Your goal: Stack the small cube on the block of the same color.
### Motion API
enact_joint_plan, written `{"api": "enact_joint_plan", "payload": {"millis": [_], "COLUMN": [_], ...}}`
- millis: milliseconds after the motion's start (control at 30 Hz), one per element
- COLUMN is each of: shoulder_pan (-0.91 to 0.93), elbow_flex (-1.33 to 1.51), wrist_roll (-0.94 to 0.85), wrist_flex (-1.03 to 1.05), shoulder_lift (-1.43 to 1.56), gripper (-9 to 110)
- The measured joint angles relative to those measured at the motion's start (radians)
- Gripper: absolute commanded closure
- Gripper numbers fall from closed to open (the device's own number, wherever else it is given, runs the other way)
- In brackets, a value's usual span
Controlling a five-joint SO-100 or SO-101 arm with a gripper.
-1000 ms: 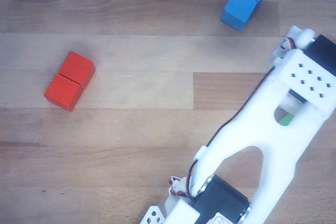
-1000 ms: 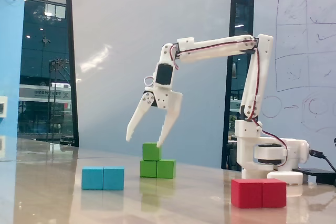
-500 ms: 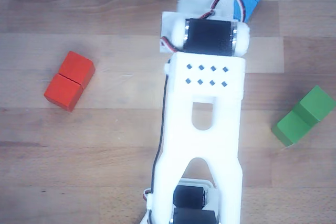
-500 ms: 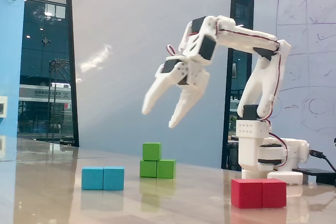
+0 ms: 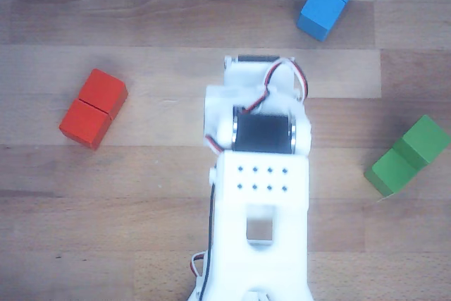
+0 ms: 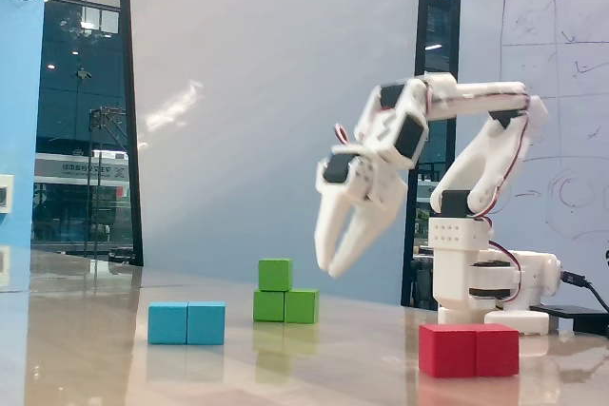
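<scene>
Wooden planks are filling the other view beneath your white printed arm [image 5: 259,209], which is entering from the bottom edge; its fingers are hidden here. You are seeing the red oblong block [image 5: 93,108] at left, the blue oblong block [image 5: 329,0] at top, and the green oblong block [image 5: 409,155] at right, its top hard to separate from the small green cube. In the fixed view, your gripper [image 6: 335,261] is hanging in the air, empty, fingers nearly together though blurred. The small green cube [image 6: 275,274] is sitting on the green oblong block's [image 6: 285,306] left half, well apart from the gripper.
</scene>
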Motion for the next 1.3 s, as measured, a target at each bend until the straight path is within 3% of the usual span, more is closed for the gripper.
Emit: {"api": "enact_joint_plan", "payload": {"millis": [333,700,867,1300], "shoulder_pan": [0.000,0.000,0.000,0.002], "elbow_flex": [0.465,0.492,0.502,0.503], "wrist_roll": [0.000,0.000,0.000,0.000], "wrist_flex": [-0.034,0.293,0.390,0.394], "shoulder_lift": [0.569,0.962,1.037,1.039], "gripper": [102,101,101,102]}}
